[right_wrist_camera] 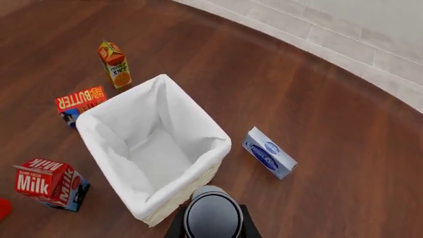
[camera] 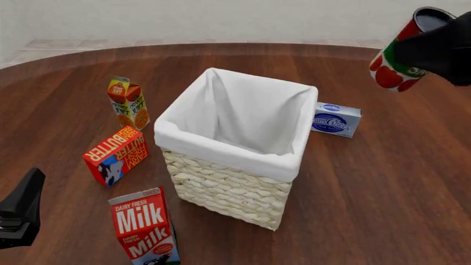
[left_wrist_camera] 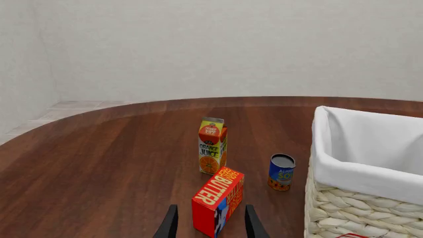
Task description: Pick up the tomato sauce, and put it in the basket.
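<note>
The tomato sauce [camera: 397,55], a red can with a green-and-white band, hangs tilted in the air at the top right of the front view. My right gripper [camera: 435,48] is shut on it. It is up and to the right of the basket [camera: 220,152], not over its opening. In the right wrist view the can's silver top [right_wrist_camera: 213,214] fills the gap between the jaws, with the basket's lined rim [right_wrist_camera: 198,124] above and to the left. My left gripper [left_wrist_camera: 211,212] is open and low at the near left of the table [camera: 21,214].
Left of the basket stand an orange juice carton [camera: 128,102], a red butter box [camera: 116,154] and a milk carton [camera: 145,225]. A blue cream cheese box [camera: 336,119] lies to its right. A small blue can [left_wrist_camera: 282,172] stands near the basket's wall.
</note>
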Motion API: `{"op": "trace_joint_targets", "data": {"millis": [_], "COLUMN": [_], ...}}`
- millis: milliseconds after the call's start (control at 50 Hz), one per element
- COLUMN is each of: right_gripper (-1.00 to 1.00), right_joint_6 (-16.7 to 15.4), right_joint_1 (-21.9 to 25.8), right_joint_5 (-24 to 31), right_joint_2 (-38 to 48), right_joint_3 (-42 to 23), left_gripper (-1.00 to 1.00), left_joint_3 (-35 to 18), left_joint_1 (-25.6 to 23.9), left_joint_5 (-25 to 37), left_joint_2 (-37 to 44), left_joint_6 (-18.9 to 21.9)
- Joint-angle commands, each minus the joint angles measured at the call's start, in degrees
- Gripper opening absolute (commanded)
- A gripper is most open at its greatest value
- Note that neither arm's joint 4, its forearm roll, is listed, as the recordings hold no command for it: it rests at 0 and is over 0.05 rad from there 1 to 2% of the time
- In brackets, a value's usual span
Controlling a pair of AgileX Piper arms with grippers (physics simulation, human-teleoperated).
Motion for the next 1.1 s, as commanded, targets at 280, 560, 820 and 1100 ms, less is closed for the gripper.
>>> {"op": "trace_joint_targets", "data": {"millis": [280, 560, 820, 1100], "right_gripper": [-1.0, -1.0, -1.0, -1.0], "right_joint_6": [0.6, -0.3, 0.0, 0.0], "right_joint_1": [6.6, 10.6, 12.1, 13.2], "right_joint_5": [-6.6, -9.2, -11.0, -12.5], "right_joint_2": [9.0, 14.9, 18.5, 23.4], "right_joint_3": [-4.0, -6.3, -7.1, -9.5], "left_gripper": [1.0, 1.0, 1.0, 1.0], "left_joint_3": [0.0, 0.0, 0.0, 0.0], "left_joint_1": [0.0, 0.0, 0.0, 0.0], "left_joint_5": [0.0, 0.0, 0.0, 0.0], "left_joint_2": [0.0, 0.0, 0.0, 0.0], "left_joint_6": [0.0, 0.0, 0.0, 0.0]}}
